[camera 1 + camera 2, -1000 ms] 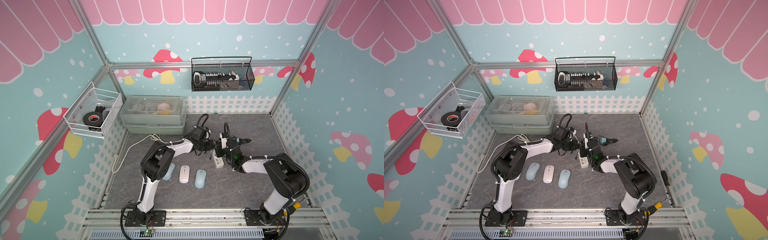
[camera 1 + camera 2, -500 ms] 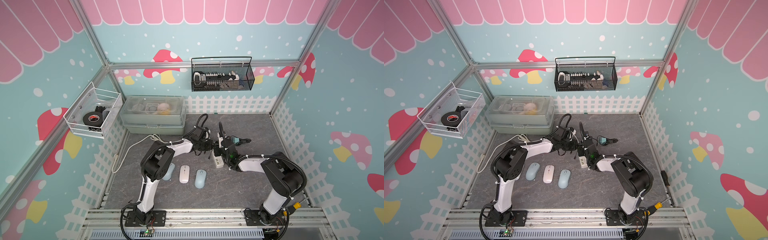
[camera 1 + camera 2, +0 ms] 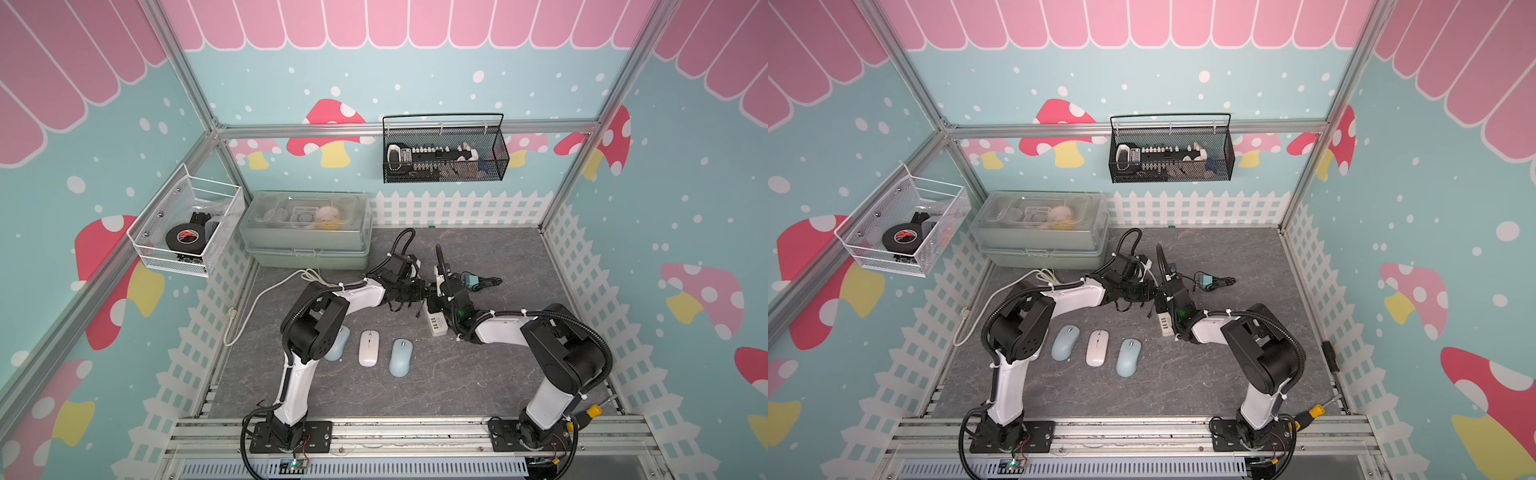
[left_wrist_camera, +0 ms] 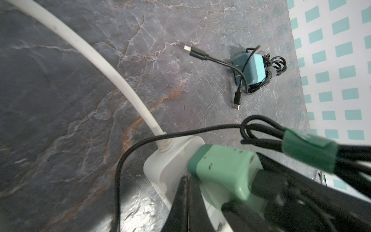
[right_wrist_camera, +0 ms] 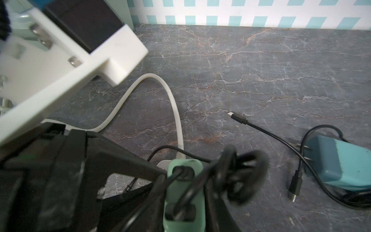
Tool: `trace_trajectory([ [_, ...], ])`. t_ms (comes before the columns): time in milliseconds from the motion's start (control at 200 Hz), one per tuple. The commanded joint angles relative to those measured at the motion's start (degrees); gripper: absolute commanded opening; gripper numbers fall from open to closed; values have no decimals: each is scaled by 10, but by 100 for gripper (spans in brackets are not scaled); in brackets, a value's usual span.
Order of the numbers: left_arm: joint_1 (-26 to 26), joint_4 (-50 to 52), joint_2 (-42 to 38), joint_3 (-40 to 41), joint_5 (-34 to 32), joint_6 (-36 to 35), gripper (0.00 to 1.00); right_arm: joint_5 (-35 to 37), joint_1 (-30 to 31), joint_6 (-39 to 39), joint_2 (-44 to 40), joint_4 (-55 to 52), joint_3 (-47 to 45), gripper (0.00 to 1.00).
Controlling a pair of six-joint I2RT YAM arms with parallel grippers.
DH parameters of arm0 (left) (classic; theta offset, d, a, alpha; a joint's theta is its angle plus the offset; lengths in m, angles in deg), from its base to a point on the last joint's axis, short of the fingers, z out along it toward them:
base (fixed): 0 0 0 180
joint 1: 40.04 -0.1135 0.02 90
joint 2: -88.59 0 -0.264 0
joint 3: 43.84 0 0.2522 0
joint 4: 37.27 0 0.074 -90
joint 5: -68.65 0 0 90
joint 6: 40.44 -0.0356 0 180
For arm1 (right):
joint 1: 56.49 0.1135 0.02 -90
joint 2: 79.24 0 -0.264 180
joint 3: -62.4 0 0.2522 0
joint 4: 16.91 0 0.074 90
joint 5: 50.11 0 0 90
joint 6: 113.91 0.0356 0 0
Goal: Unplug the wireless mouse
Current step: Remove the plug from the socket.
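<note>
Three wireless mice lie in a row at the front: a pale blue mouse [image 3: 1065, 343], a white mouse [image 3: 368, 348] and another pale blue mouse [image 3: 400, 357]. No cable shows at them. A green charger [image 4: 222, 172] with a bundled black cable [image 4: 307, 152] sits plugged in the white power strip [image 3: 437, 324]. My left gripper [image 4: 187, 178] is shut, its tips resting on the strip beside the charger. My right gripper [image 5: 184, 200] is closed on the green charger [image 5: 184, 192], one finger on each side.
A teal charger [image 3: 471, 280] with a loose black cable lies right of the strip. The strip's white cord [image 4: 100, 60] runs off to the left fence. A lidded grey box [image 3: 307, 232] stands at the back left. Wire baskets hang on the walls.
My right gripper has shifted slightly left over the strip and narrowed its jaws around the green charger. The left arm has stayed put.
</note>
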Motion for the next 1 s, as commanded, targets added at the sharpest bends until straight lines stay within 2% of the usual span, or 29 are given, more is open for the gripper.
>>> trace_trajectory([
  [0, -3, 40, 3, 21, -13, 3, 0, -15, 7, 4, 23, -53, -2, 14],
  [300, -4, 38, 4, 22, -13, 7, 0, -10, 8, 9, 7, -61, -10, 3],
  [545, -6, 32, 3, 27, -10, 10, 0, -24, 7, 9, -21, -104, 14, 2],
  [600, -7, 30, 3, 29, -9, 12, 0, -26, 8, 19, -24, -126, 23, 7],
  [736, -9, 28, 4, 31, -7, 12, 0, -49, 8, 41, -26, -141, 29, 25],
  [996, -11, 28, 4, 32, -6, 12, 0, -47, 7, 67, -6, -170, 31, 33],
])
